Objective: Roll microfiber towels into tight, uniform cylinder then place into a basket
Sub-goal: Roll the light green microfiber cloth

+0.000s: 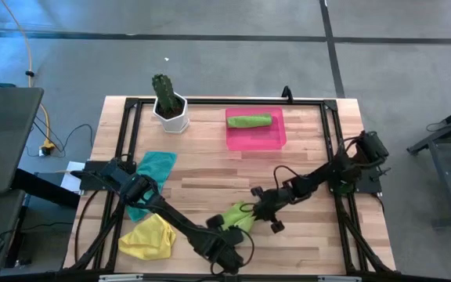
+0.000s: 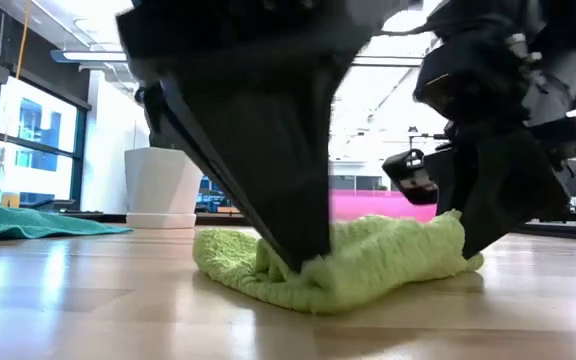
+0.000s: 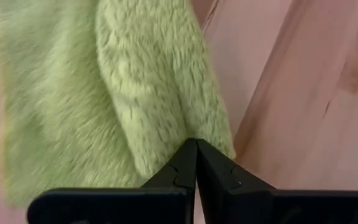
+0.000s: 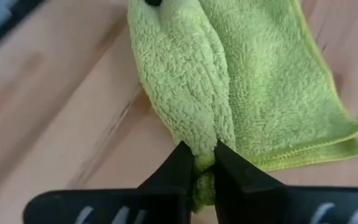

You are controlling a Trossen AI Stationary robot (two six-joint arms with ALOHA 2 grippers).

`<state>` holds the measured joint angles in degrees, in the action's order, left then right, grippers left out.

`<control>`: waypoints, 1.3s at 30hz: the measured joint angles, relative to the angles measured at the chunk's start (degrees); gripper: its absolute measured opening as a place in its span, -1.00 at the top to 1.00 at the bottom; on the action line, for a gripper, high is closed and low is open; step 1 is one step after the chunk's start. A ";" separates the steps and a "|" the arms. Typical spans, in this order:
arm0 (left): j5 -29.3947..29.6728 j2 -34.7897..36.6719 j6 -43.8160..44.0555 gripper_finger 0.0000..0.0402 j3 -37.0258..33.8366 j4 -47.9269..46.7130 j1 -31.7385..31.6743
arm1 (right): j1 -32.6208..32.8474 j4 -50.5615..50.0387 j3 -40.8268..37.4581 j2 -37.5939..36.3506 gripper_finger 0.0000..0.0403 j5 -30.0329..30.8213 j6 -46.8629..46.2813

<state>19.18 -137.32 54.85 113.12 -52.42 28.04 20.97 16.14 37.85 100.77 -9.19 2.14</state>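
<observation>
Right gripper (image 4: 205, 163) pinches a fold of the lime green towel (image 1: 239, 214) at the table's (image 1: 304, 168) front centre; left gripper (image 3: 196, 163), fingers together, presses its other end. Four towels: second lime roll (image 1: 249, 121) in pink basket (image 1: 276, 139), one teal (image 1: 152, 167), one yellow (image 1: 147, 236).

Left gripper (image 2: 303, 262) presses its tip into the lime green towel (image 2: 368, 265) on the table (image 2: 88, 300) (white pot (image 2: 163, 188) and teal towel (image 2: 23, 222) behind), right gripper (image 2: 468, 235) at its far end.
</observation>
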 joint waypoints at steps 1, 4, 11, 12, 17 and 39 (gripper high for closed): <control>0.00 0.00 0.00 1.00 0.86 -1.65 0.04 | -0.77 -0.03 -0.03 0.00 0.91 -2.07 -1.63; 0.58 0.00 -0.02 1.00 3.40 -5.81 0.04 | -3.10 -0.43 0.07 0.08 0.93 -8.79 -7.04; 5.14 0.09 -0.08 1.00 7.57 -9.93 0.21 | -7.55 -2.16 2.51 0.42 0.94 -18.09 -20.55; 5.46 0.09 -0.30 1.00 7.82 -9.90 0.21 | -7.95 -2.35 2.99 0.41 0.94 -19.03 -21.87; 8.48 0.15 -0.55 1.00 7.96 -9.78 0.19 | -9.66 -7.20 5.53 0.39 0.94 -21.28 -24.96; 10.20 -0.32 4.85 1.00 7.63 -11.75 -0.81 | -11.63 -4.76 6.41 4.78 0.94 -21.37 -25.27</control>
<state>29.38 -137.63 59.70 120.75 -64.17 27.23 9.34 11.38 44.26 105.55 -30.56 -23.13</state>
